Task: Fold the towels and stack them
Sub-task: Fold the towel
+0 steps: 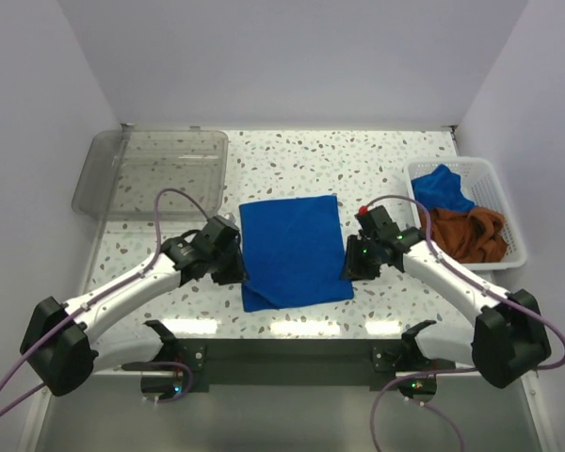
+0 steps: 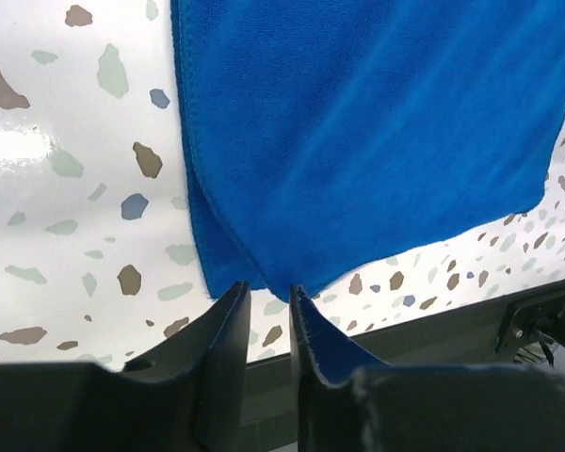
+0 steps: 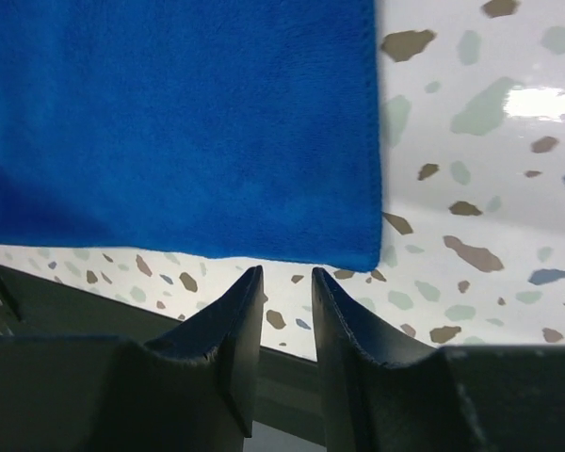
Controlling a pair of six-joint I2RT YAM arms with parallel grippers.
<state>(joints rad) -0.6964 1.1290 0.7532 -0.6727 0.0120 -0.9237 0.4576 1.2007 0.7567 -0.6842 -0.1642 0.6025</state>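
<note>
A royal blue towel lies folded flat in the middle of the table, two layers showing along its left edge. My left gripper sits at the towel's near left corner. It is open by a narrow gap, and the corner tip lies just past the fingertips with nothing between them. My right gripper is at the near right corner, also slightly open and empty, with the towel's near edge just beyond it. Another blue towel and a rust-brown towel lie crumpled in the basket.
A white mesh basket stands at the right edge of the table. A clear plastic tray sits at the back left. The table's dark front edge runs on the near side of both grippers.
</note>
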